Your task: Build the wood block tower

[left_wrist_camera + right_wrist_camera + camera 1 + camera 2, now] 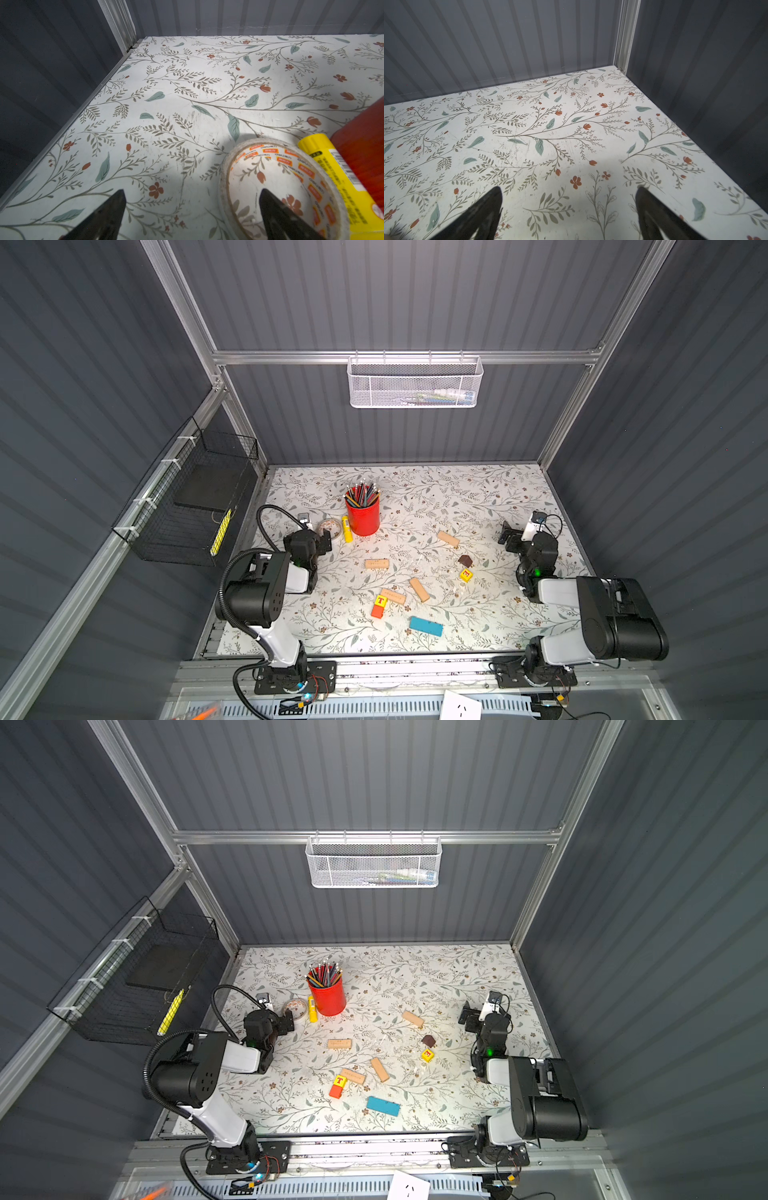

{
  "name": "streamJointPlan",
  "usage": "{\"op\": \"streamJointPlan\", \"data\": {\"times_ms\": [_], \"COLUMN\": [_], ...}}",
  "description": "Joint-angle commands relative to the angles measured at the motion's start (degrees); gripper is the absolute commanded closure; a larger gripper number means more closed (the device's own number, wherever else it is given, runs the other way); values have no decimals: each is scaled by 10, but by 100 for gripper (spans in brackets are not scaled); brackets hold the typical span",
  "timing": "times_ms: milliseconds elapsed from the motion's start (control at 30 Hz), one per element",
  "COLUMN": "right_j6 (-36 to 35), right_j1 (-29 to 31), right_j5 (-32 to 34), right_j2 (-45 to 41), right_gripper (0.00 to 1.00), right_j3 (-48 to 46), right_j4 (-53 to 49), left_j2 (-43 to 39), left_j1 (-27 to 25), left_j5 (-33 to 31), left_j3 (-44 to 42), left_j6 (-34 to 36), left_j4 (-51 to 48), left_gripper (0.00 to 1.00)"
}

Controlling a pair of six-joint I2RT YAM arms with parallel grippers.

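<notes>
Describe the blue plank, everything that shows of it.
The blue plank is a flat, oblong block, painted an even turquoise blue, apparently wood with a matte finish. It lies flat on its broad face, slightly askew, on the floral table near the front edge. It lies apart from the other blocks; only the table touches it.

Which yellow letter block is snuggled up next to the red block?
The yellow T cube, right against the red cube. The yellow E cube stands apart, by the dark brown roof piece.
</notes>
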Motion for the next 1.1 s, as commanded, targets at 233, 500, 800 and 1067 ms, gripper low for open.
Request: {"op": "streamJointPlan", "data": {"times_ms": [233,500,800,1067], "right_j6": [-5,-5,-8,-11], "right_j1": [2,2,2,3], "right_j5": [-3,-3,-13,-14], "right_j2": [1,0,-17,-80], "right_gripper": [1,1,1,1], "right_j3": [5,4,-12,-13], "right_j4": [11,12,28,-19], "left_j2": [-1,-2,-41,-124], "left_j1": [5,5,5,5], "left_j5": [3,8,29,30], "left_j3": [3,1,-14,-16], "left_j6": [-5,-4,4,-7], "left_j4": [8,12,5,-72], "left_gripper": [0,0,0,0]}}
